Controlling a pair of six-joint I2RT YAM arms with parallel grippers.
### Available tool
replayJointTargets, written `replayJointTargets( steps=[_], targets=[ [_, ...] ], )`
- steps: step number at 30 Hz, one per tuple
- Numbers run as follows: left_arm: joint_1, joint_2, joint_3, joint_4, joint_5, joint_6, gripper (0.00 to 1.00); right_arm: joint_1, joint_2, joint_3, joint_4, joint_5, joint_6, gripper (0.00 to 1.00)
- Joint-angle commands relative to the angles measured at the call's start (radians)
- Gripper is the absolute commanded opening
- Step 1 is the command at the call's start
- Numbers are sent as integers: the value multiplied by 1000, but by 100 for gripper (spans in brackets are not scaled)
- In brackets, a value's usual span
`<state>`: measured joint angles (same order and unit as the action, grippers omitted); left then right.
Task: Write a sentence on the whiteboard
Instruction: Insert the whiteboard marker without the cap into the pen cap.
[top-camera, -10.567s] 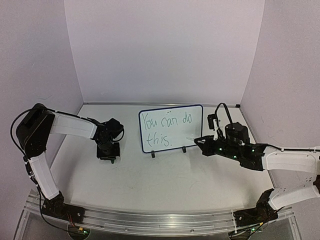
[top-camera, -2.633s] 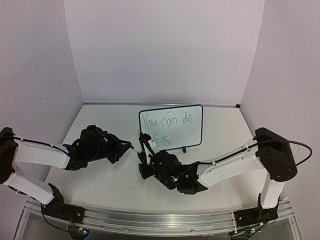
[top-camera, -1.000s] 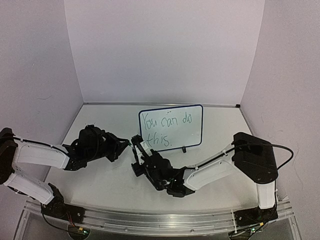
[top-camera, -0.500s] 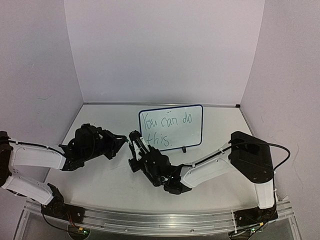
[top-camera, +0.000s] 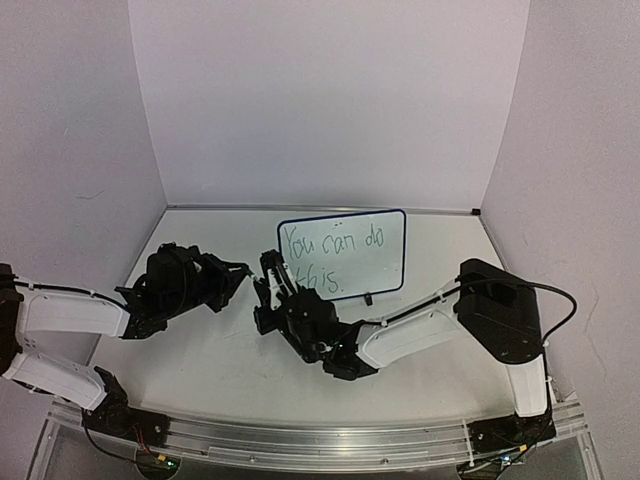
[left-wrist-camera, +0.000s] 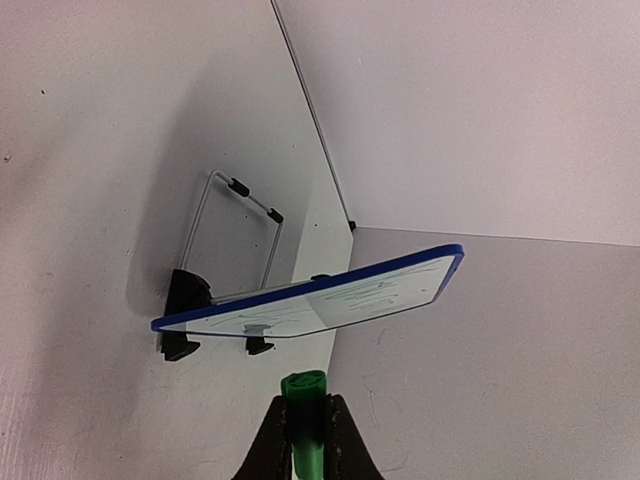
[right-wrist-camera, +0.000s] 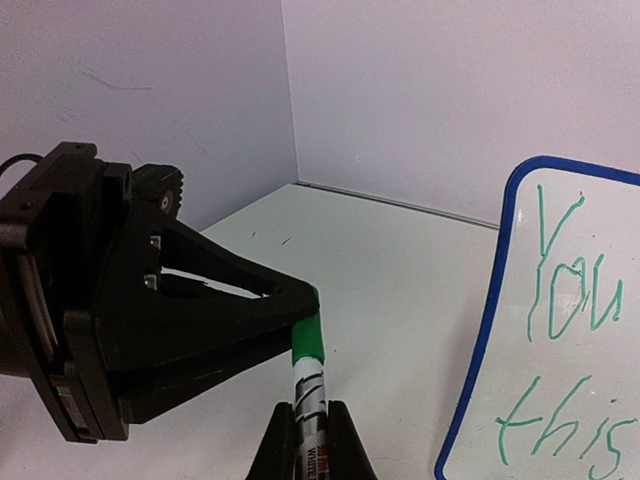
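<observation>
The whiteboard (top-camera: 342, 256) stands upright at the table's middle back on black clip feet. The sentence (top-camera: 332, 258), in green, reads "You can do this." In the top view my left gripper (top-camera: 244, 270) and right gripper (top-camera: 264, 282) meet tip to tip, left of the board. In the left wrist view my left gripper (left-wrist-camera: 303, 408) is shut on the marker's green cap (left-wrist-camera: 303, 385). In the right wrist view my right gripper (right-wrist-camera: 309, 418) is shut on the white marker (right-wrist-camera: 311, 385). Its cap (right-wrist-camera: 309, 338) sits on the marker's end, inside the left gripper's black fingers (right-wrist-camera: 250, 300). The board (right-wrist-camera: 580, 370) is at the right.
A wire stand (left-wrist-camera: 240, 225) props the board from behind, and its clip foot (left-wrist-camera: 180, 318) rests on the white tabletop (top-camera: 200, 370). White walls close the back and both sides. My right forearm (top-camera: 420, 325) stretches low across the table in front of the board.
My right gripper left the board and carried the marker left to my left gripper, which rose off the table. The marker's tip has gone into the cap.
</observation>
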<state>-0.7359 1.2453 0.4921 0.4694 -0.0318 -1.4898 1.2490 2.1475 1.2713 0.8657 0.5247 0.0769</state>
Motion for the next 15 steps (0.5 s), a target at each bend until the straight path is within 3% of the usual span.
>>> replayJointTargets(
  steps=[1, 10, 15],
  targets=[
    [-69, -9, 61, 23, 232, 68, 0, -98, 50, 71, -56, 52, 17, 0],
    [-55, -61, 67, -102, 191, 146, 1, -94, -94, -61, -23, 12, -7, 0],
    [-42, -93, 131, -266, 181, 237, 24, -70, -239, -206, 28, -49, -39, 0]
  ],
)
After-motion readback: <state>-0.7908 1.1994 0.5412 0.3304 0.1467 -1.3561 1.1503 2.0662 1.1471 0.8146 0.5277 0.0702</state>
